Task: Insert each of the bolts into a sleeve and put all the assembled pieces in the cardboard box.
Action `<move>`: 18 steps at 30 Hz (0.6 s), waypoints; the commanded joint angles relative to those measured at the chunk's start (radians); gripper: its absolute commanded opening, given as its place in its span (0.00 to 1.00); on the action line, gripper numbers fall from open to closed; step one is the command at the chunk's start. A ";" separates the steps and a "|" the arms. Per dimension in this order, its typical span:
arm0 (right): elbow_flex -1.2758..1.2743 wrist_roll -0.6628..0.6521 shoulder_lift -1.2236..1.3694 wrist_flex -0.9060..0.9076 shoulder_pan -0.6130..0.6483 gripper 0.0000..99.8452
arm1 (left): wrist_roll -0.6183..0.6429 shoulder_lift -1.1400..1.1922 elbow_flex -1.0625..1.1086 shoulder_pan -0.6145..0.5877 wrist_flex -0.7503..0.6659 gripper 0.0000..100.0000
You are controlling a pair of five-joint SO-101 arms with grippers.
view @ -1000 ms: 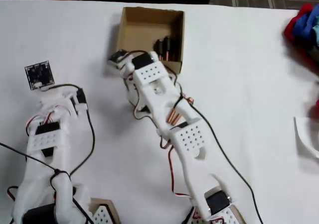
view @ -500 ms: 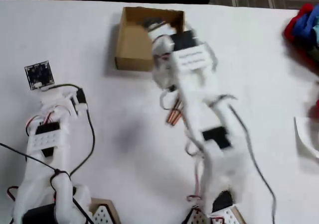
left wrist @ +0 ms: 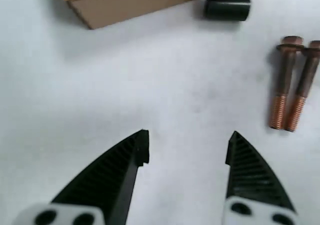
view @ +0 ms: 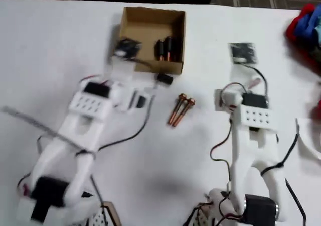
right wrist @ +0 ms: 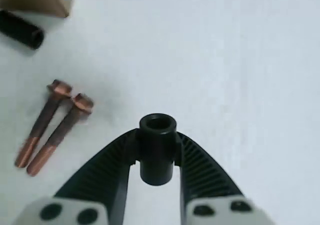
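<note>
While the right fingers (right wrist: pixel 200 170) clamp a short black cylindrical sleeve (right wrist: pixel 157 152) upright, the left fingers (left wrist: pixel 120 170) gape near two copper bolts (left wrist: pixel 286 85) on the white desk (left wrist: pixel 150 85); a tilted sleeve could, I'd guess, jam insertion.

The two bolts (left wrist: pixel 292 85) are copper-toned metal with a dull sheen, smooth on the shank and threaded toward the tip. The sleeve (right wrist: pixel 157 162) is smooth, matt black. The right end effector (right wrist: pixel 156 135) and left end effector (left wrist: pixel 189 137) have ribbed black plastic fingers. The cardboard box (view: pixel 145 22) is matt brown, and the table (view: pixel 75 45) is matt white.
</note>
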State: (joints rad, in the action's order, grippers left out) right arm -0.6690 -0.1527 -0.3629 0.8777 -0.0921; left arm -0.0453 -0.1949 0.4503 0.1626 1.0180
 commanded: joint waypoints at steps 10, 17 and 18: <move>-0.060 0.149 -0.018 -0.160 -0.107 0.02 | 0.002 0.658 -0.921 0.176 0.505 0.26; -0.049 0.155 -0.019 -0.166 -0.180 0.02 | 0.002 0.939 -1.282 0.209 0.594 0.26; -0.048 0.155 -0.019 -0.168 -0.186 0.02 | 0.002 0.974 -1.323 0.209 0.600 0.26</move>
State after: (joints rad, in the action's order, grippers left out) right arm -0.7534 -0.0069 -0.3644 0.7304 -0.2501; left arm -0.0422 0.7181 -0.7219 0.3590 1.5919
